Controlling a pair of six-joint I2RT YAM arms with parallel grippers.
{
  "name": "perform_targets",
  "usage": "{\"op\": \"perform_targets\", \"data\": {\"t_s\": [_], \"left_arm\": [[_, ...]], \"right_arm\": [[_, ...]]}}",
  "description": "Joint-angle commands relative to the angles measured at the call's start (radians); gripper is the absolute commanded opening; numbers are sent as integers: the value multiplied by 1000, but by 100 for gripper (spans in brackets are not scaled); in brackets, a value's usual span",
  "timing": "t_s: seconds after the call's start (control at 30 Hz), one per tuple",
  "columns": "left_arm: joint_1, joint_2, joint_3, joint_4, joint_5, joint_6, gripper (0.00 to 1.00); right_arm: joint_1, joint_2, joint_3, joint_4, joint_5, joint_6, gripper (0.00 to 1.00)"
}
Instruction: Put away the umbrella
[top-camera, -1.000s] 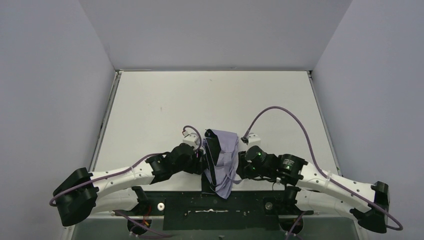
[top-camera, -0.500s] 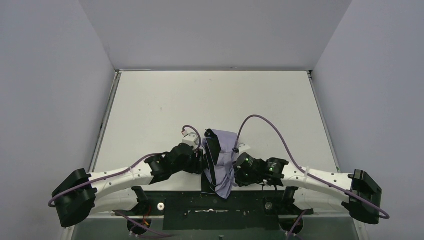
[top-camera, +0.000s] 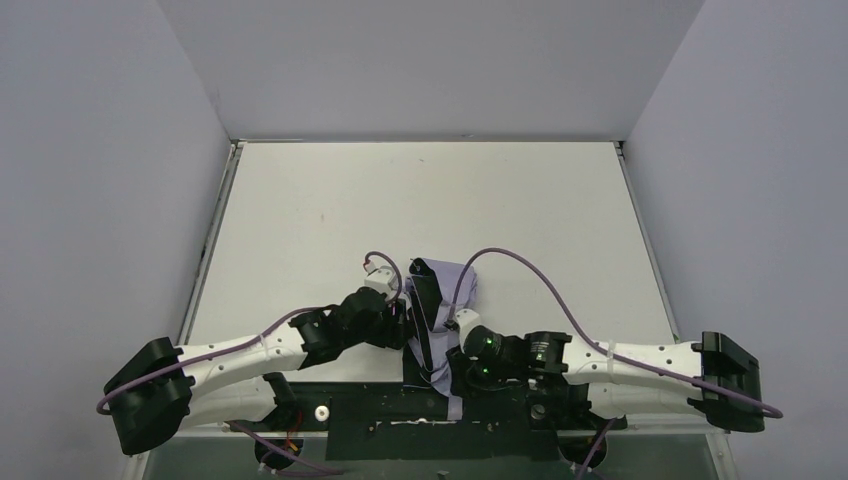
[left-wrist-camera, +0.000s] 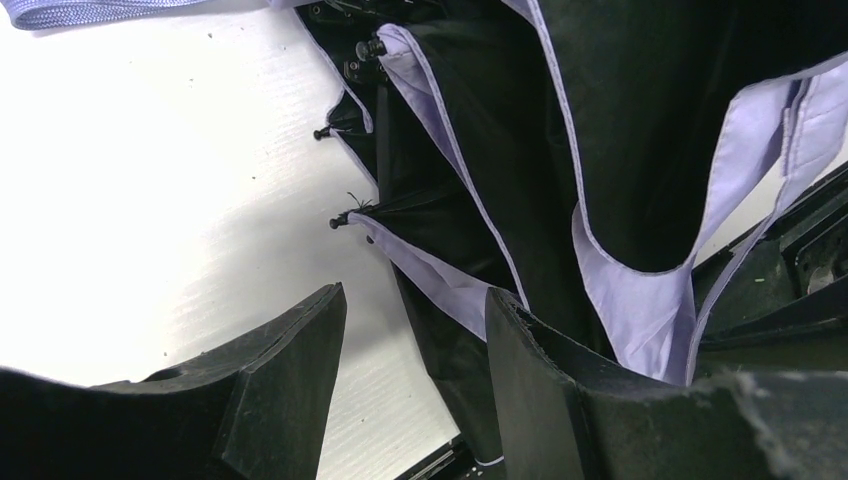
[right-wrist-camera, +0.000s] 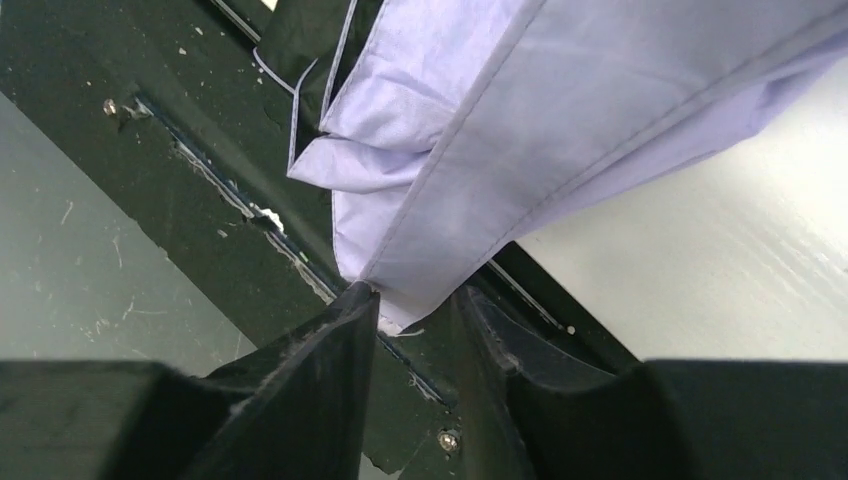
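The umbrella lies collapsed and loose near the table's front edge, lavender outside with a black lining and thin black ribs; its near end hangs over the black base plate. My left gripper sits at its left side. In the left wrist view the jaws stand wide apart, with black folds of the umbrella against the right finger. My right gripper is at the near end. Its jaws stand narrowly apart around a lavender corner of the umbrella, which touches the left finger.
The white table stretches away behind the umbrella, closed in by grey walls on three sides. A black mounting plate runs along the near edge, also visible under the right gripper. A purple cable arcs above the right arm.
The right arm has swung left and toward the near edge, bringing its gripper from the umbrella's right side to its near corner. The left arm and its jaws have not moved.
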Motion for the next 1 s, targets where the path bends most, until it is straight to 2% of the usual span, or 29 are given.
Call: {"op": "perform_targets", "data": {"t_s": [0.0,0.07,0.17,0.43,0.57,0.7,0.83,0.97], "left_arm": [[5,-26,-1,7,-9,-2,51],[5,-44,-1,-6,-16,3,51],[5,-63,-2,-19,-19,16,51],[6,-45,7,-17,0,37,51],[7,-19,16,-21,9,47,51],[7,9,32,-21,17,60,51],[8,41,49,-27,10,65,51],[13,57,56,-27,13,56,51]], "right_arm": [[19,-36,69,-7,44,-28,37],[8,-86,137,-84,121,-63,43],[-68,-128,233,-192,178,-133,58],[-438,-65,443,-300,129,-371,79],[-652,31,505,-254,-42,-500,80],[-802,131,571,-195,-191,-588,81],[-869,164,563,-40,-218,-612,81],[-893,188,539,92,-224,-708,81]]}}
